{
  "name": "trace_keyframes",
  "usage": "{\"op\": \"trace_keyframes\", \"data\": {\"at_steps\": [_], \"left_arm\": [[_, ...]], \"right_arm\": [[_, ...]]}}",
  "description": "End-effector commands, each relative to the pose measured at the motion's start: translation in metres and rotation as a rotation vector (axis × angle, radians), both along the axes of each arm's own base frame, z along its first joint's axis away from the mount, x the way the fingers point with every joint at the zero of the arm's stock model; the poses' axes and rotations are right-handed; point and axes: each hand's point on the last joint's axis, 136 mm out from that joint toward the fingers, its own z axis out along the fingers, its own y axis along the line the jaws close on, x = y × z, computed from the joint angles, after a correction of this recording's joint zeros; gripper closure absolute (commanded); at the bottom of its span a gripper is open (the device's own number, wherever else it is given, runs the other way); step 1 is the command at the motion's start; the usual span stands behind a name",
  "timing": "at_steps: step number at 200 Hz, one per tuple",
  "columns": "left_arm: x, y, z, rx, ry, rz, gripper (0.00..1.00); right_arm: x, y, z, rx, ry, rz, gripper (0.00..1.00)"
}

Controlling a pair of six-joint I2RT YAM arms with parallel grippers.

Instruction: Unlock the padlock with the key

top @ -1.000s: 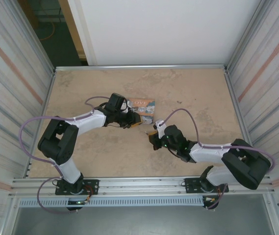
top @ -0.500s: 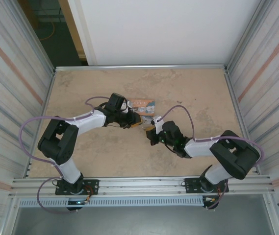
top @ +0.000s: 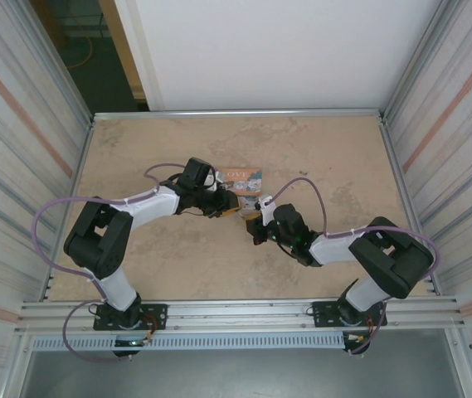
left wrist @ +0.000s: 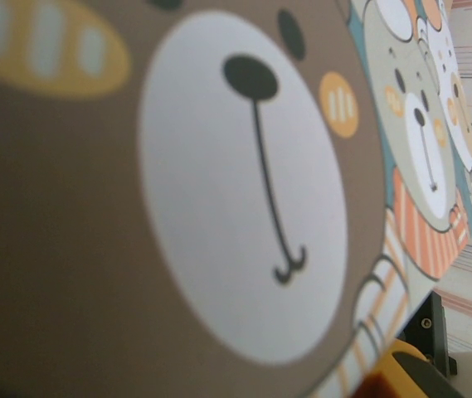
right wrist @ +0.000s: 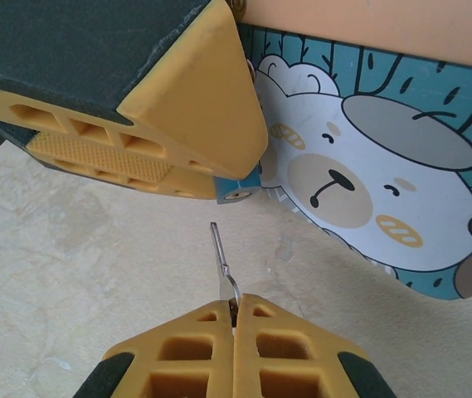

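– Near the middle of the tabletop (top: 136, 149), seen from above: any sign of the padlock?

– Too small to pick out from up there. Plain from the right wrist, though: padlock (right wrist: 240, 192), a teal-blue sliver with a small round metal face, tucked at the very tip of the left jaws, at 12 o'clock from the key (right wrist: 223, 264).

– And the left jaws?

– Pressed together on the padlock, by the look of it. Set across the 10 o'clock corner of the right wrist view, yellow at the tips, black behind.

– Right jaws?

– Shut tight on the looped end of the key, at 6 o'clock in their own camera. Thin shaft aimed at 12 o'clock, tip just short of the padlock, not touching it.

– Anything else close by?

– Bear tin (right wrist: 368, 191), at 2 o'clock from the key, right behind the padlock; touching or merely close, cannot tell. From above, at 12 o'clock from the left jaws, printed face up, tilted above the tabletop. Right jaws at 5 o'clock from the left pair, tips nearly meeting.

– From the left wrist?

– Big blurred brown bear face on the tin, very near the lens, with smaller bears toward 2 o'clock.
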Motion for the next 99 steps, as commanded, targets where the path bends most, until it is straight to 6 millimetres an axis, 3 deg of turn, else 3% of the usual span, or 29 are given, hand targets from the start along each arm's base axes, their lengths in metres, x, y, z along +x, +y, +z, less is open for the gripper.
{"op": "trace_keyframes", "data": {"at_steps": [1,99], "left_arm": [[0.0047,-0.0061,0.031,-0.062,-0.055,-0.011,1.0],[0.0031,-0.0053,0.0304,-0.062,-0.052,-0.012,1.0]], "right_arm": [[0.0112,0.0049,0.014,0.039,-0.031,-0.017,1.0],[0.0202,0.0072,0.0174,0.055,-0.045,-0.033,1.0]]}}
